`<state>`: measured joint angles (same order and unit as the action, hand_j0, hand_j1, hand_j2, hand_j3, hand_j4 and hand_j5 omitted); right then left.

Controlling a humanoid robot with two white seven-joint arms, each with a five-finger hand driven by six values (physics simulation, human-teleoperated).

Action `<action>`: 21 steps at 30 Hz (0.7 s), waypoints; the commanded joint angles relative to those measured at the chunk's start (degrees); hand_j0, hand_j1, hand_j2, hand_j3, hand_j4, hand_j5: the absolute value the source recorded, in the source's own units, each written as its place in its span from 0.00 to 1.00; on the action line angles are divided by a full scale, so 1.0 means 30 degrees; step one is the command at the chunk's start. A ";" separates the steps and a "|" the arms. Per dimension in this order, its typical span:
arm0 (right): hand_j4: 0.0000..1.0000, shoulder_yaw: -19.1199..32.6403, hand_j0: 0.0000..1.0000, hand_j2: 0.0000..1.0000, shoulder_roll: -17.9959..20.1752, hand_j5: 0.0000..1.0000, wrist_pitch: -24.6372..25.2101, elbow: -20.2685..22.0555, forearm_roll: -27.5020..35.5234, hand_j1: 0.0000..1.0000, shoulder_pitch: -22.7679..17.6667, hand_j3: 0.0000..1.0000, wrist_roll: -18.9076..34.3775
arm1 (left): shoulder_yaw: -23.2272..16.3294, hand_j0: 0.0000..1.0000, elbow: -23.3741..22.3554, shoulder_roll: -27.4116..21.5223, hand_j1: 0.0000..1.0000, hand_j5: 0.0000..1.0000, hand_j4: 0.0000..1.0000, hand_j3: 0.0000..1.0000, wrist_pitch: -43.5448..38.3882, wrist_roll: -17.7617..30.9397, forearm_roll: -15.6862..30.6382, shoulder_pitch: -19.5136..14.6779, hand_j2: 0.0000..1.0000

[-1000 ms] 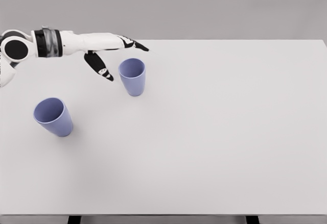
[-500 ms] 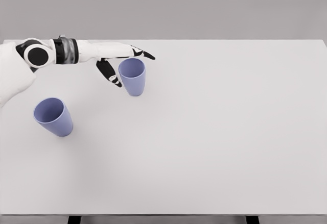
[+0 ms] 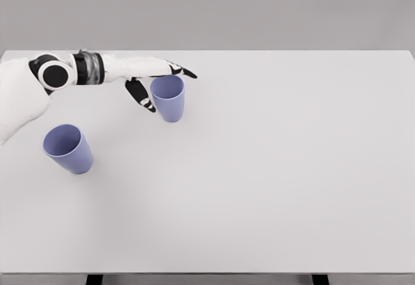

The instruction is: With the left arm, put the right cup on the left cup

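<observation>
We saw our left hand [image 3: 150, 77] reaching in from the left, fingers spread wide around the right cup [image 3: 168, 97] without clasping it: the long fingers [image 3: 181, 71] lay behind its rim and the thumb [image 3: 141, 95] sat just beside its left wall. That blue cup stood upright on the white surface [image 3: 272, 168]. The left cup [image 3: 67, 148], also blue, stood well apart, nearer us.

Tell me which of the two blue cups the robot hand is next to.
The right cup, farther back on the table. The left robot hand is spread open beside its rim. The left cup stands apart, nearer the front edge, with no hand by it.
</observation>
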<state>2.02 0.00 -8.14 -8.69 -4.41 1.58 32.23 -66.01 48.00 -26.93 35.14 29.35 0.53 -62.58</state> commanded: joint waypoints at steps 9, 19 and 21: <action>1.00 0.0002 1.00 1.00 0.0000 1.00 -0.0011 -0.0004 -0.0022 1.00 0.0000 1.00 0.0010 | 0.0031 0.64 -0.0122 0.0159 0.64 0.64 0.64 0.64 -0.0046 -0.0085 -0.0002 0.0234 0.64; 1.00 0.0002 1.00 1.00 0.0000 1.00 -0.0011 -0.0004 -0.0022 1.00 0.0000 1.00 0.0010 | 0.0294 0.51 0.3715 -0.2770 0.51 0.51 0.51 0.51 -0.0046 0.0237 0.1579 0.0059 0.51; 1.00 0.0002 1.00 1.00 0.0000 1.00 -0.0011 -0.0004 -0.0022 1.00 0.0000 1.00 0.0010 | 0.0177 0.51 0.5619 -0.4556 0.51 0.51 0.51 0.51 -0.0046 0.0618 0.2721 0.0029 0.51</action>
<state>2.02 0.00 -8.14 -8.69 -4.42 1.58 32.23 -65.42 59.94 -36.29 35.12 30.50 5.66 -62.58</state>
